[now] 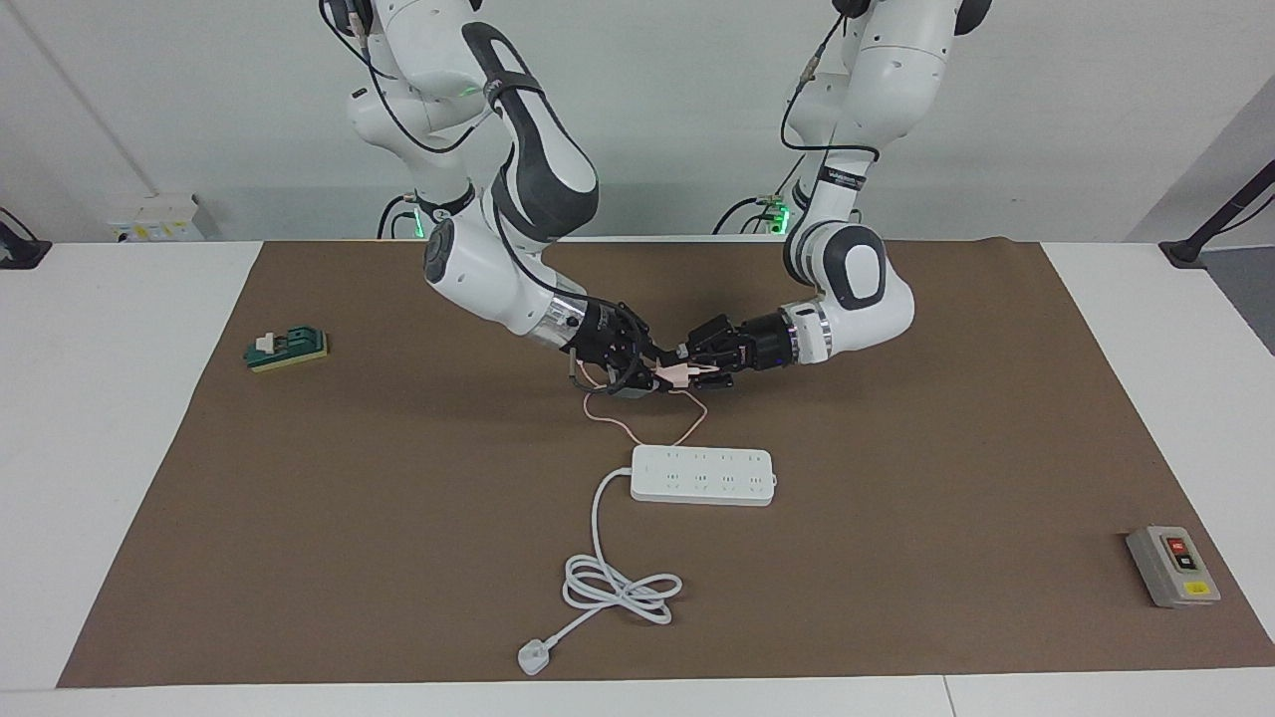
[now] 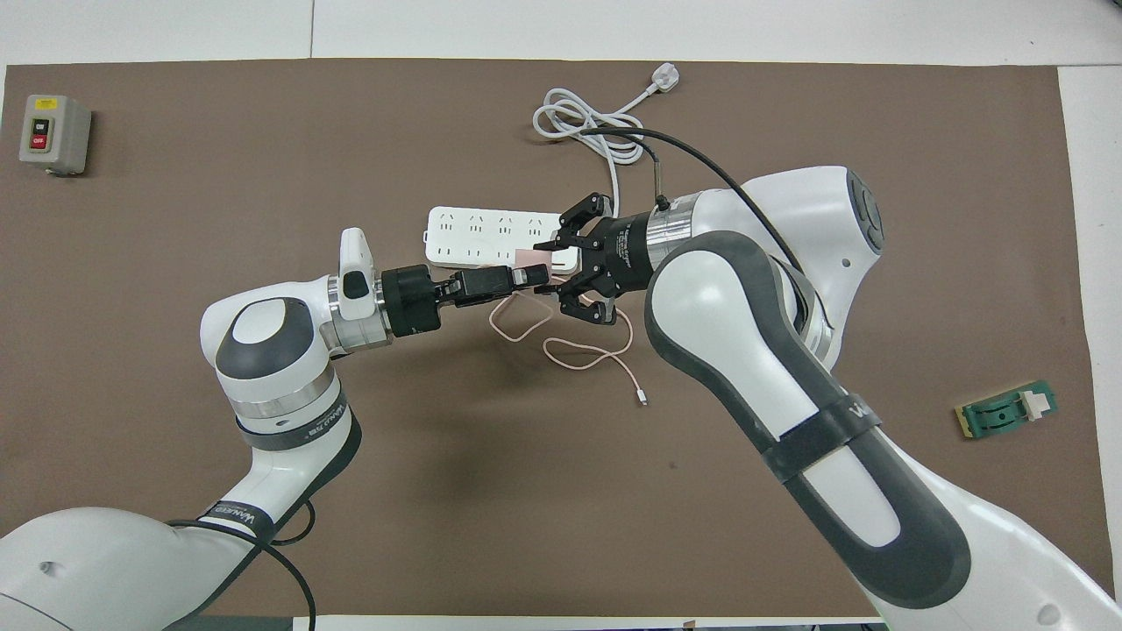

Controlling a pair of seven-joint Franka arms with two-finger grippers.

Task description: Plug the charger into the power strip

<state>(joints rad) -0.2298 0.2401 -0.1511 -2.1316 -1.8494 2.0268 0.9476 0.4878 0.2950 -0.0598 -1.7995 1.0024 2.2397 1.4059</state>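
The pale pink charger (image 1: pixel 677 373) (image 2: pixel 529 258) hangs in the air between both hands, over the mat just nearer to the robots than the power strip. My left gripper (image 1: pixel 692 369) (image 2: pixel 536 277) is shut on one side of it. My right gripper (image 1: pixel 657 376) (image 2: pixel 550 263) is shut on the other side, its links splayed. The thin pink cable (image 1: pixel 623 423) (image 2: pixel 587 355) droops from the charger and loops on the mat. The white power strip (image 1: pixel 702 475) (image 2: pixel 469 232) lies flat, sockets up, partly covered by the hands in the overhead view.
The strip's thick white cord (image 1: pixel 618 588) (image 2: pixel 578 123) coils away from the robots and ends in a white plug (image 1: pixel 533 658) (image 2: pixel 663 81). A grey switch box (image 1: pixel 1172 566) (image 2: pixel 53 133) sits at the left arm's end. A green-and-yellow block (image 1: pixel 287 349) (image 2: pixel 1006 410) lies at the right arm's end.
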